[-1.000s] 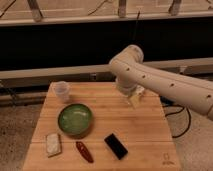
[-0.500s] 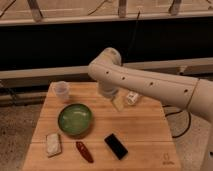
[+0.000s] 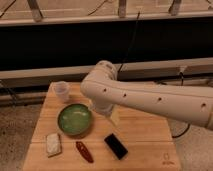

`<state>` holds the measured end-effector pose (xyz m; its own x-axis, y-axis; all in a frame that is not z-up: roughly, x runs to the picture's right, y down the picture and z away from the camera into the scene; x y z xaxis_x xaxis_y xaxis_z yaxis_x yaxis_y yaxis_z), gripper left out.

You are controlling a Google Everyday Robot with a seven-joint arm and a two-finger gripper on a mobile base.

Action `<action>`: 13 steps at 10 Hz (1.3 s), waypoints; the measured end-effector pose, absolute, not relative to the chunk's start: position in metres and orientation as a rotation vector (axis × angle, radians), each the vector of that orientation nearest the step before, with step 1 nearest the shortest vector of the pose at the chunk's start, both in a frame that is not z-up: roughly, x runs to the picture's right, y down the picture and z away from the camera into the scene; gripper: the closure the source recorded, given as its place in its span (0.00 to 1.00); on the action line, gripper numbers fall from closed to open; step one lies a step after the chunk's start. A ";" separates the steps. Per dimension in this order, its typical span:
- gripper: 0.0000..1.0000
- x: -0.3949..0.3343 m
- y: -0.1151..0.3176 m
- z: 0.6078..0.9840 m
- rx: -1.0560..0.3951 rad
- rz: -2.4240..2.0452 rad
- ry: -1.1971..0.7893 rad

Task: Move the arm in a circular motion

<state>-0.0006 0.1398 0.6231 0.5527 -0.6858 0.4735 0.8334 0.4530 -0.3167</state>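
The arm (image 3: 150,100) is large and cream-white, made of thick rounded segments with small dark screw holes. It reaches in from the right edge over the wooden table (image 3: 145,137). Its bulbous joint (image 3: 102,82) hangs above the table's middle back. The gripper (image 3: 112,115) points down below that joint, just right of the green bowl (image 3: 75,119), and is mostly hidden by the arm. A pale yellowish piece shows at its tip.
On the table stand a clear plastic cup (image 3: 62,91) at the back left, a white packet (image 3: 52,144) at the front left, a red oblong item (image 3: 84,151) and a black flat block (image 3: 116,146). Dark shelving and cables run behind.
The arm's joint and the gripper have swung left across the table, from above its right back part to just right of the bowl. The table items have not moved.
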 end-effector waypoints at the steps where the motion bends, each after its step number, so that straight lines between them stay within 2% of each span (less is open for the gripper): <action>1: 0.20 0.006 0.150 0.611 -0.558 -0.959 -0.311; 3: 0.20 0.036 0.163 0.593 -0.568 -0.939 -0.321; 7: 0.20 0.119 0.166 0.587 -0.613 -0.829 -0.278; 11: 0.20 0.201 0.156 0.597 -0.664 -0.682 -0.178; 13: 0.20 0.238 0.137 0.617 -0.688 -0.613 -0.106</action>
<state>0.2381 0.1370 0.6167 0.8197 -0.4952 0.2878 0.5631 0.6049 -0.5630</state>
